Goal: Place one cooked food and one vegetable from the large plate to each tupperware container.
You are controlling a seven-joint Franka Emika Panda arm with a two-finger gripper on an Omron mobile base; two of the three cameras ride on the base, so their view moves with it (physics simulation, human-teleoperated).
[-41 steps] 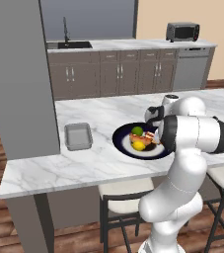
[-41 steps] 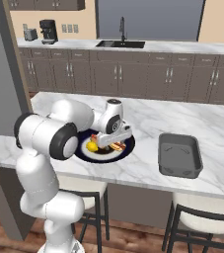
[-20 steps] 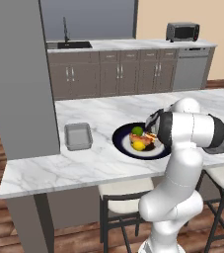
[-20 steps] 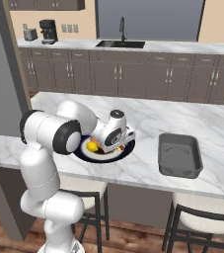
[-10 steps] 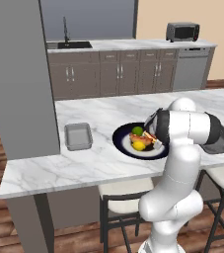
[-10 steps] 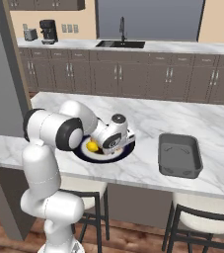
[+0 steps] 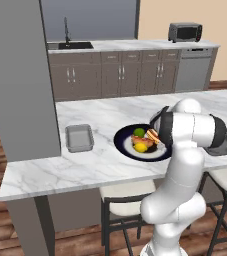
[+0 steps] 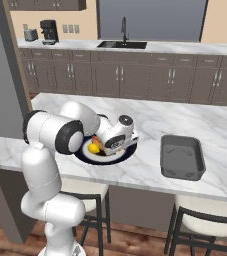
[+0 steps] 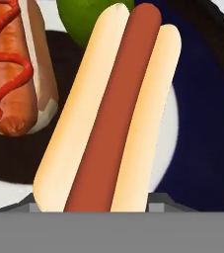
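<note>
On the marble tabletop (image 7: 100,165), the pincer (image 8: 116,145) is down over the large plate (image 7: 125,146), closing around a plain hot dog (image 9: 108,113).
Its tips hide behind the bun in the hand view, so a firm hold cannot be told. Beside that hot dog on the plate lie a ketchup-topped hot dog (image 9: 15,69), a green vegetable (image 7: 138,132) on the far side and a yellow one (image 7: 141,147) nearer. One grey tupperware container (image 7: 79,137) sits left of the plate, the other (image 8: 182,156) to its right.
</note>
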